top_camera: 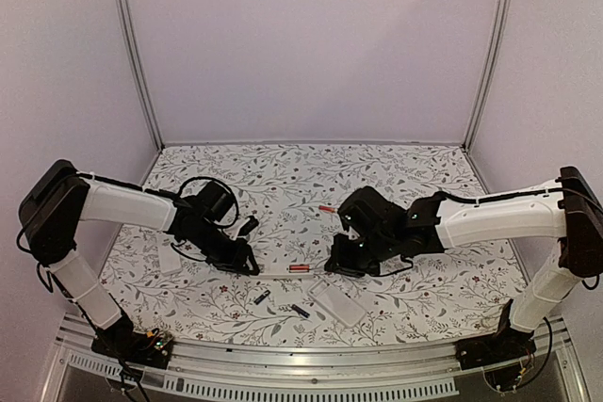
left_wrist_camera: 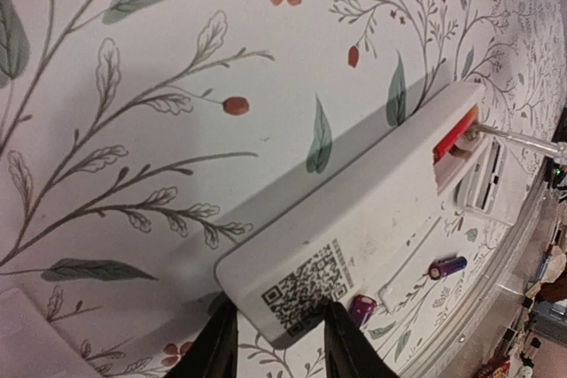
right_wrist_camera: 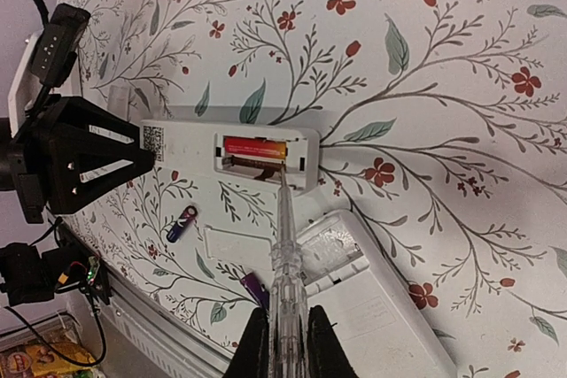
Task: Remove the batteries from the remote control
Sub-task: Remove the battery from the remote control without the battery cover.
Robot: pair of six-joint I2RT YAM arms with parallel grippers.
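Red battery [right_wrist_camera: 252,147] sits in open compartment [right_wrist_camera: 259,165] of remote [right_wrist_camera: 182,143], which lies back-up on table [right_wrist_camera: 443,59]. Slot beside it looks empty.
Dark battery [right_wrist_camera: 181,221] and second dark battery [right_wrist_camera: 254,289] lie loose nearby.
Left gripper [left_wrist_camera: 275,335] clamps remote's end.
Right gripper [right_wrist_camera: 283,347] closed on stick tool [right_wrist_camera: 285,236], tip at red battery.
Judged well underway, one cell left to pry out.

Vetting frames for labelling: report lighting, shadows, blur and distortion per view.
Top external: soft even light, wide-angle bowing of the frame posts. Left wrist: the remote is sharp and throws a soft shadow up-left on the cloth; the left gripper's fingers are dark, blurred. Right wrist: the red battery is crisp; the clear tool blurs near the lens.
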